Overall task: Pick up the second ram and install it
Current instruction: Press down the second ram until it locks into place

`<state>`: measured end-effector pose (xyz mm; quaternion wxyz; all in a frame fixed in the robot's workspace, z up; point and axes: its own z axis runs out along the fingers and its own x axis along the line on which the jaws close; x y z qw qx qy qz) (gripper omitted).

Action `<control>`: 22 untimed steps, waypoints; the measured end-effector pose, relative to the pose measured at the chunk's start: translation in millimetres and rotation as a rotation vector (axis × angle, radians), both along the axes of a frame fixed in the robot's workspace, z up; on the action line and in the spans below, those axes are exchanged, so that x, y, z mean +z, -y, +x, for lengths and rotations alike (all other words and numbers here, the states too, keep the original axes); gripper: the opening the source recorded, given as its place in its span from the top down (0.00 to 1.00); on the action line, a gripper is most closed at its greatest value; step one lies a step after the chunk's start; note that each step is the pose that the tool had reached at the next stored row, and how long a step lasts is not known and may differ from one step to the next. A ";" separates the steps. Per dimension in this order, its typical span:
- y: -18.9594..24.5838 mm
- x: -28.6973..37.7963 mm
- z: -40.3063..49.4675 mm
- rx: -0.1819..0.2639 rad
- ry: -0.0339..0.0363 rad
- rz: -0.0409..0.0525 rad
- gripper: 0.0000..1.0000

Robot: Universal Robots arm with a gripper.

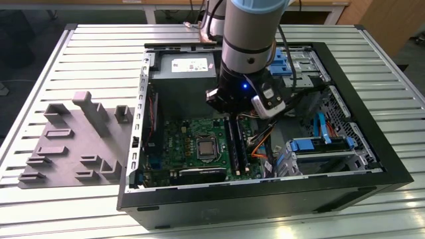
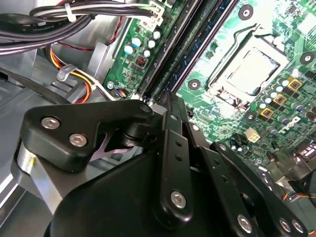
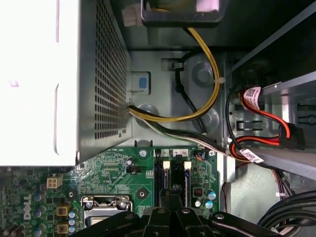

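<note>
My gripper (image 1: pixel 234 114) hangs inside the open computer case, over the end of the black memory slots (image 1: pixel 237 144) nearest the grey power-supply box (image 1: pixel 182 74). The second ram (image 2: pixel 210 27), a thin dark-blue stick, lies along one slot, running away from my fingertips. In the second wrist view the gripper (image 2: pixel 166 98) has its fingers drawn together, their tips right at the stick's near end. The first wrist view shows the gripper (image 3: pixel 171 198) coming down between the slots' white latches (image 3: pixel 166 164). The tips are shut and do not pinch the stick; I cannot tell whether they touch it.
The processor socket (image 1: pixel 207 148) sits beside the slots. Bundled cables (image 3: pixel 197 98) and red cables (image 3: pixel 266 140) run close to the slot end. Blue drive bays (image 1: pixel 322 144) fill the exterior view's right. A grey holder tray (image 1: pixel 73 144) lies on the table outside the case.
</note>
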<state>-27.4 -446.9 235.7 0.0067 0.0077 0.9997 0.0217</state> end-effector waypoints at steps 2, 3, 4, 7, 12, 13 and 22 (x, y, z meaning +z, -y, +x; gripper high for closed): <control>0.9 0.0 0.0 0.000 0.0000 0.0001 0.89; 1.3 0.0 0.0 0.000 0.0000 0.0001 0.89; 1.6 0.0 0.0 0.000 0.0000 0.0001 0.89; 2.5 0.0 0.0 0.000 0.0000 0.0001 0.89; 4.1 0.0 0.0 0.000 0.0000 0.0000 0.89; 4.3 0.0 -0.1 0.000 0.0000 0.0001 0.89; 8.1 0.0 -0.4 0.000 0.0000 0.0001 0.89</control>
